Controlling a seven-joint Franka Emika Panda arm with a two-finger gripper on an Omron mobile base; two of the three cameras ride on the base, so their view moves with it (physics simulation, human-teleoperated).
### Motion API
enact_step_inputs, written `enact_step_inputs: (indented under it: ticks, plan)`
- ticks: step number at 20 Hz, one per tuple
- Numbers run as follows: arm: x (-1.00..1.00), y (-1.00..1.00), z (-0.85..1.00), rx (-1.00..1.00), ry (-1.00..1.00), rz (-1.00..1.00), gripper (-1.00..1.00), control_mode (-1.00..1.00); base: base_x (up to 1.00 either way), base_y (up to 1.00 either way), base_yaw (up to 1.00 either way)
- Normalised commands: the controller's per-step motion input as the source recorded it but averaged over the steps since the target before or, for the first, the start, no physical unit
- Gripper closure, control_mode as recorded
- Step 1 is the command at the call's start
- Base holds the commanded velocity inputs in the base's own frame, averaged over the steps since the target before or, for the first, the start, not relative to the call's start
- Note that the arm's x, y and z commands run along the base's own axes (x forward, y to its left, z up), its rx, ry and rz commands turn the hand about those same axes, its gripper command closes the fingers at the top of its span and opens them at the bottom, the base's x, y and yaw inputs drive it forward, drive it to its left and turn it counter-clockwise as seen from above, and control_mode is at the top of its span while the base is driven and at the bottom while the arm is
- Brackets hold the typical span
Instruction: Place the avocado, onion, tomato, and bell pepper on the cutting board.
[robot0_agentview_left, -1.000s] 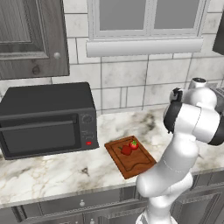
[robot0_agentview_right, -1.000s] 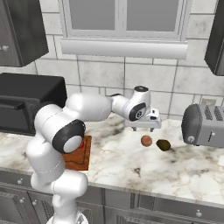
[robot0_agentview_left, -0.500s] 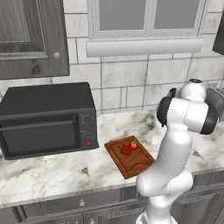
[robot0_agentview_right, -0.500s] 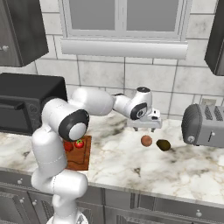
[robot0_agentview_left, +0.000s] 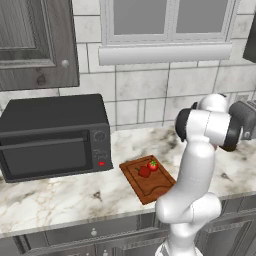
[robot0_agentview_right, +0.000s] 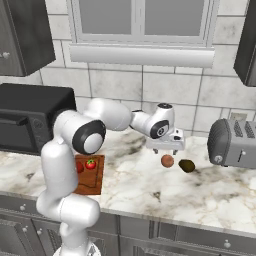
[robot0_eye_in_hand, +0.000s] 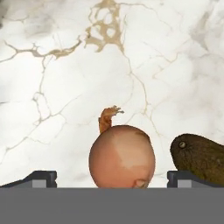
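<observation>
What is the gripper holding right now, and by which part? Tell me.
Nothing is held. The gripper hangs open just above the onion, which sits on the counter between the spread finger tips, untouched, with the avocado beside it.

Even, bright, flat light all round; soft faint shadows lie under things on the bench (robot0_agentview_right: 150, 185). No glare, slightly soft rendering.
</observation>
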Motion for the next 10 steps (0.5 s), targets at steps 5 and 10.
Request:
enact_step_inputs:
  ticks: [5,10]
  plan:
    - [0.04,-0.19,-0.21,0.00,0.02,0.00,-1.00,-1.00,0.00,0.00,0.00]
    - [0.00,-0.21,-0.22,0.00,0.02,0.00,-1.00,-1.00,0.00,0.00,0.00]
